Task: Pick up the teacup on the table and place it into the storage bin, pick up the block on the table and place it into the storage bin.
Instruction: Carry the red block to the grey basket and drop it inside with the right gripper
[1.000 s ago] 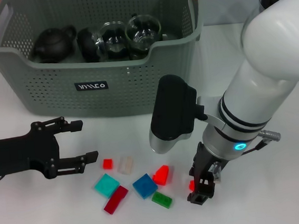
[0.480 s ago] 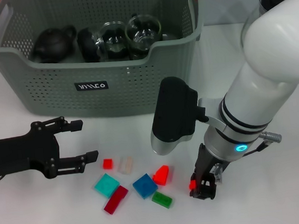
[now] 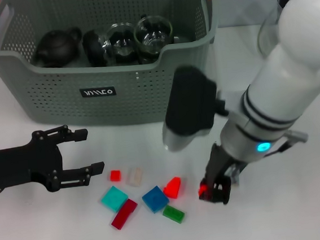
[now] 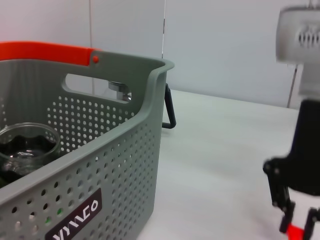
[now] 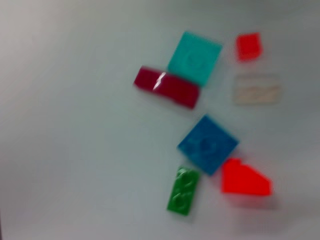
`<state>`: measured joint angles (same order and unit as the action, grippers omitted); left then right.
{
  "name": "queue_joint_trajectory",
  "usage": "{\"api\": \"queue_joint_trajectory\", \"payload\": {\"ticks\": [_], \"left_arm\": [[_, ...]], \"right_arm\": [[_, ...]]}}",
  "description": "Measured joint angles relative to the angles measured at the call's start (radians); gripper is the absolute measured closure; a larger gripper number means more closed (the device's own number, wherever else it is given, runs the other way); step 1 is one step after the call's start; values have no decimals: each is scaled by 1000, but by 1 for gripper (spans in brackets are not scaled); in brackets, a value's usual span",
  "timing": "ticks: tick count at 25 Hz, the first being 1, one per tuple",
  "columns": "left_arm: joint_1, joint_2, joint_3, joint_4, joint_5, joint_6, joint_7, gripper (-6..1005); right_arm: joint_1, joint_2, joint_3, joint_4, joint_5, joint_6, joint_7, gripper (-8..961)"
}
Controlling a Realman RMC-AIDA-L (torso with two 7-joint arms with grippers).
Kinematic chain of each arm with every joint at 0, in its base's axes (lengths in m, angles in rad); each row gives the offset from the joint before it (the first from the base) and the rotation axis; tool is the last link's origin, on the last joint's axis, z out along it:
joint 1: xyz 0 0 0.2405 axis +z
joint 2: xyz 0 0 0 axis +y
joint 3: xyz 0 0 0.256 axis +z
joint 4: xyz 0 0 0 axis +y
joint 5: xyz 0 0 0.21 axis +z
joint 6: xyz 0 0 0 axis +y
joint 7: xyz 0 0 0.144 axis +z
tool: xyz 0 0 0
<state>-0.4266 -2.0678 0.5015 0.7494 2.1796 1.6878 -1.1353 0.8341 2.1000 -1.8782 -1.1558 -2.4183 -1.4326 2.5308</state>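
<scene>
Just above the white desk [image 3: 304, 208], off to the right of the scattered blocks, my right gripper [image 3: 214, 191] points down with its jaws pinching a small red plastic block [image 3: 203, 190]; in the left wrist view the same red block [image 4: 296, 231] shows between the black fingers.

On the desk beside it lie the other pieces: a red wedge-shaped block [image 3: 173, 187], a blue square block [image 3: 154, 199], a green studded brick [image 3: 173, 213], a teal square tile [image 3: 114, 198], a dark red flat brick [image 3: 124, 213], a pale clear block [image 3: 134, 176] and a tiny red square block [image 3: 115, 175].

My left gripper [image 3: 90, 151] rests low over the desk on the left, near the tiny red square, with its jaws spread wide and holding nothing.

Behind all this stands the large grey-green perforated plastic storage bin [image 3: 106, 94] with orange handle clips. Inside it sit a dark teapot [image 3: 56, 47], a second dark round vessel [image 3: 93, 47] and two clear glass teacups [image 3: 153, 33].
</scene>
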Motion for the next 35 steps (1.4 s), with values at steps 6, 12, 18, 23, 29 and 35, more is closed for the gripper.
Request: {"api": "queue_joint_trajectory", "payload": {"ticks": [6, 12, 18, 23, 29, 35], "left_arm": [[3, 1, -1, 7, 0, 6, -8, 170], [4, 0, -2, 7, 0, 6, -4, 170], [-8, 1, -1, 6, 0, 8, -9, 170], [-17, 2, -1, 2, -3, 9, -9, 170], [-27, 3, -1, 0, -6, 5, -9, 170], [-32, 5, -1, -1, -6, 9, -11, 170]], "right_arm": [[-23, 1, 230, -272, -4, -207, 20, 752], [70, 2, 444, -460, 3, -280, 33, 752], [171, 3, 515, -436, -60, -138, -31, 751], [220, 1, 538, -306, -103, 25, -76, 751], [240, -1, 534, -60, -132, 307, -143, 751], [249, 0, 525, 80, -134, 464, -182, 751]]}}
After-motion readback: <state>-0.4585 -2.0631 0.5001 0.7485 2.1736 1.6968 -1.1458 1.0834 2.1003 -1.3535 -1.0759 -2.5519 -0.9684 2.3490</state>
